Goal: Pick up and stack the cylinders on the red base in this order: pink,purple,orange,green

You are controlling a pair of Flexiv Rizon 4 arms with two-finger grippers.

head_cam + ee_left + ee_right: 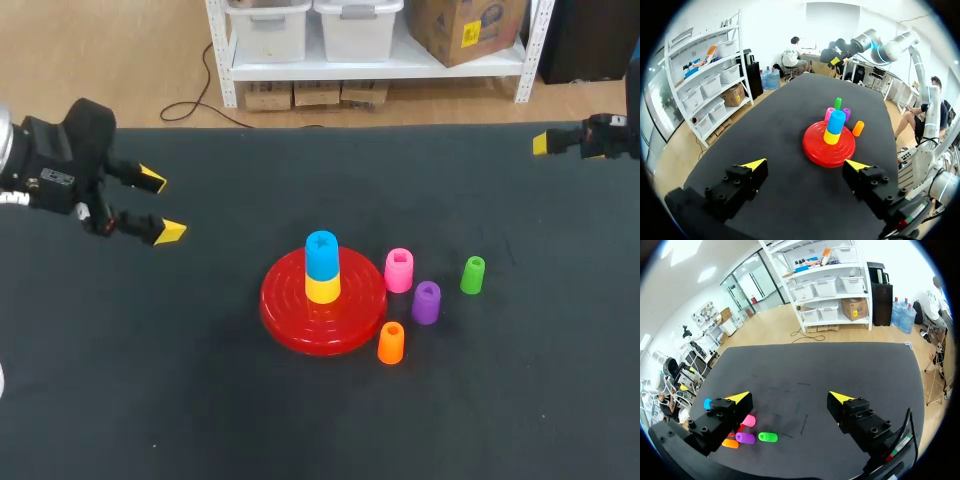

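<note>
Bearing red base (285, 312), black table (150, 390)

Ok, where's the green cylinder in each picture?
Head view: the green cylinder stands right of the red base, farthest out.
Left wrist view: green cylinder far ahead of the left hand, beyond the base.
Right wrist view: green cylinder low and left of centre, beside the purple cylinder.
Shared landmark: the purple cylinder, always next to it.
</note>
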